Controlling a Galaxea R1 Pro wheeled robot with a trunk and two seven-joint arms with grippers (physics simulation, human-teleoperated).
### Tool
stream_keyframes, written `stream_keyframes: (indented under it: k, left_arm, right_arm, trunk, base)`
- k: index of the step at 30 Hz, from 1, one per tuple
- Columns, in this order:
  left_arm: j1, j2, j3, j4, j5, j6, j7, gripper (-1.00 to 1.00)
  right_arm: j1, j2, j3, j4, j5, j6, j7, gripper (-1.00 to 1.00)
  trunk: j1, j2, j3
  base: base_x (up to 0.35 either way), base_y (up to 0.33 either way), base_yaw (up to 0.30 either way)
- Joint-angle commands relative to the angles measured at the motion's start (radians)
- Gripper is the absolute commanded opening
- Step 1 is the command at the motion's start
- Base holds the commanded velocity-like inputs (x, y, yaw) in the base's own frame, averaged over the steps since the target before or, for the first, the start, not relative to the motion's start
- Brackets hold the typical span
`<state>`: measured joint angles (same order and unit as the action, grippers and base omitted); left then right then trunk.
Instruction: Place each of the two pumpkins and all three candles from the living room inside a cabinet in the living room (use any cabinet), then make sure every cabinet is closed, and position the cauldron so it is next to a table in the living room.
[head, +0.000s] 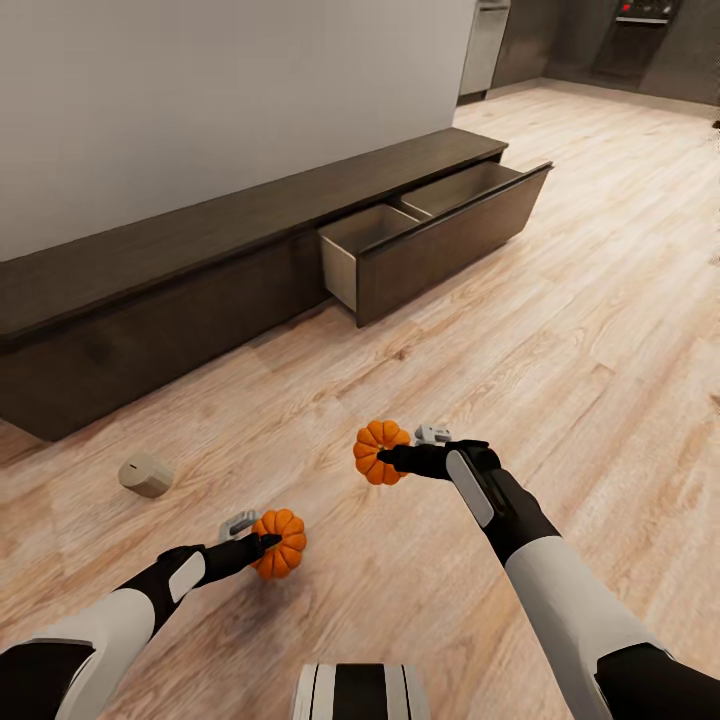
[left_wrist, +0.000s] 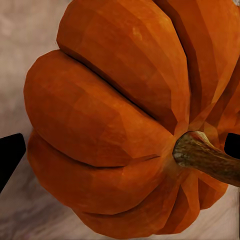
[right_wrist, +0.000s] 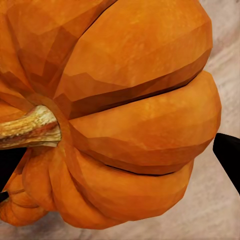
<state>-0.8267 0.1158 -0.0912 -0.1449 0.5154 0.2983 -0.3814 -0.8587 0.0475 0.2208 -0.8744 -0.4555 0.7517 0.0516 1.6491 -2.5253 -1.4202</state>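
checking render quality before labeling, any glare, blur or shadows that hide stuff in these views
Head view: sharp, even light, no glare; soft shadows lie under the open drawer and along the cabinet base, the candle stays clear. Left wrist view: the pumpkin is so close its facets show, floor behind is smeared. Right wrist view: same, pumpkin faceted, fingertips just dark shapes.

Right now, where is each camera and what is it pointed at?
Head: high, looking down past both arms at floor, a candle and the cabinet, drawer open.
Left wrist: behind the left gripper, filled by its pumpkin; dark fingertips at the edges.
Right wrist: likewise, right gripper, other pumpkin.
Shared: both pumpkins appear in the head view too.
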Motion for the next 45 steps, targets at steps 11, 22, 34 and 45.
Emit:
stream_keyframes:
  k: [11,22,34,45]
  left_arm:
    - [0.0,0.001,-0.008,-0.001,0.01,0.007,-0.002,-1.0]
    - [0.0,-0.001,-0.007,-0.004,0.011,0.01,-0.002,-1.0]
    - [0.0,-0.013,-0.006,-0.008,0.011,0.012,-0.002,-1.0]
    - [0.0,-0.013,-0.005,-0.007,0.011,0.012,-0.002,-1.0]
  right_arm:
    - [0.0,0.0,-0.001,0.0,0.006,0.003,0.009,-1.0]
    - [0.0,-0.001,-0.003,0.006,0.006,0.003,0.009,-1.0]
    - [0.0,-0.002,-0.001,0.027,0.008,0.0,0.007,-1.0]
    - [0.0,-0.003,-0.003,0.059,0.008,-0.003,0.003,-1.0]
  trunk:
    - [-0.005,0.002,0.043]
    - [-0.01,0.005,0.102]
    - [-0.015,0.008,0.167]
    - [-0.02,0.01,0.227]
  base:
    - [0.0,0.0,0.0]
    - [0.0,0.0,0.0]
    - [0.0,0.0,0.0]
    - [0.0,0.0,0.0]
